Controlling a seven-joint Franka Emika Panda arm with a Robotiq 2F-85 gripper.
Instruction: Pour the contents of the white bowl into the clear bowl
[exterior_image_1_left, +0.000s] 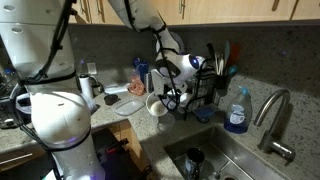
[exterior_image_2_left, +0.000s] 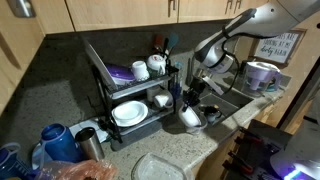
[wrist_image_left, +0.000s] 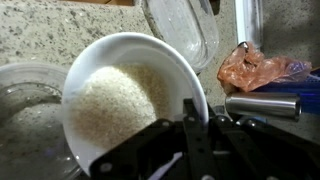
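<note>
The white bowl (wrist_image_left: 130, 95) holds white rice-like grains and hangs tilted in my gripper (wrist_image_left: 190, 125), which is shut on its right rim. The clear bowl (wrist_image_left: 22, 110) sits on the speckled counter at the lower left of the wrist view, partly under the white bowl's edge. In both exterior views the gripper (exterior_image_1_left: 172, 92) (exterior_image_2_left: 195, 97) holds the white bowl (exterior_image_1_left: 157, 105) (exterior_image_2_left: 190, 118) just above the counter, beside the dish rack. The grains are still inside the white bowl.
A clear rectangular container (wrist_image_left: 185, 30) lies beyond the bowl. An orange plastic bag (wrist_image_left: 262, 68) and a metal cylinder (wrist_image_left: 262, 105) are to the right. The dish rack (exterior_image_2_left: 135, 95) holds plates and cups. A sink (exterior_image_1_left: 215, 155), faucet (exterior_image_1_left: 275, 115) and soap bottle (exterior_image_1_left: 237, 110) are nearby.
</note>
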